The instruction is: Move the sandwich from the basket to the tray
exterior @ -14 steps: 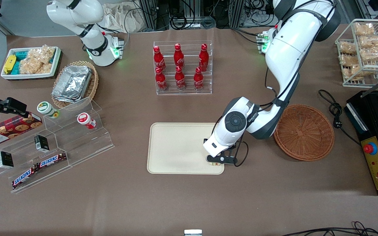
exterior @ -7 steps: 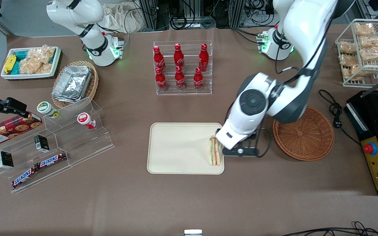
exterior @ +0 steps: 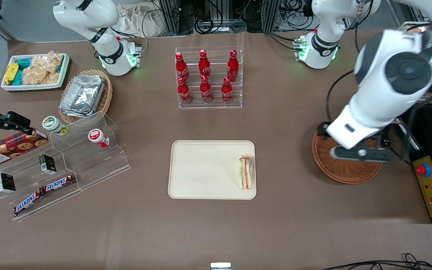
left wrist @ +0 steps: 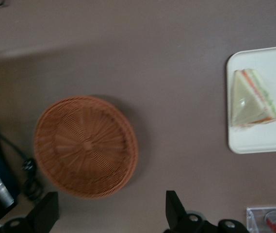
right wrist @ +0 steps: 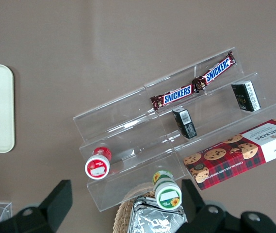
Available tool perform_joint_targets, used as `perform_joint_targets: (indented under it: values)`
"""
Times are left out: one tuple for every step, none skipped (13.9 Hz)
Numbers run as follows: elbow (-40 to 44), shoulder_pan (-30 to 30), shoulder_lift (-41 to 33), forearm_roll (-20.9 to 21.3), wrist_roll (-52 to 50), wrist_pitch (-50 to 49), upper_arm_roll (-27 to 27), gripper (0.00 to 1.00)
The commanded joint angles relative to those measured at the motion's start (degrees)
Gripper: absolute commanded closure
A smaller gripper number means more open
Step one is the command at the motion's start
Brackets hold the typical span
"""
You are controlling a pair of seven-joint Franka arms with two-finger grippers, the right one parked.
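The tray (exterior: 201, 168) on the tabletop (exterior: 216, 225) now carries the sandwich (exterior: 246, 172) at its edge nearest the basket (exterior: 345, 170), which is empty. The hand (exterior: 358, 153) hangs above the basket, fingers (left wrist: 174, 208) apart, holding nothing. The task looks done.

From the front camera I see a brown tabletop (exterior: 216, 232). At twelve o'clock stands a clear rack (exterior: 209, 103) holding six red cola bottles (exterior: 205, 77). At ten o'clock are a white bin of snacks (exterior: 35, 71) and a tan wicker basket of foil trays (exterior: 84, 95). At nine o'clock, a clear stepped stand (exterior: 88, 165) carries Snickers bars (exterior: 45, 191). At two o'clock is a white wire rack (exterior: 418, 56).
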Motion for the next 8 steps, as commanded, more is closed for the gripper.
perform_joint_targets:
  values:
    - [-0.6,5.9,-2.2,-1.5,2.1,-1.6,-0.8,0.0]
    - [-0.4,6.7,-2.9,-2.5,5.7,-2.5,-0.6,0.01]
    - [0.1,7.5,-3.7,-2.5,10.1,-3.0,-0.4,0.01]
    - [0.2,9.0,-3.8,-2.6,12.1,-3.4,-0.5,0.0]
    - [0.1,9.8,-4.6,-2.6,12.4,-3.7,-0.5,0.0]
    - [-0.1,10.1,-5.1,-2.6,12.3,-4.0,-0.4,0.0]
    - [0.0,10.2,-5.2,-2.5,12.2,-4.3,-0.4,0.0]
    - [-0.1,10.8,-5.2,-2.5,12.0,-4.3,-0.4,0.0]
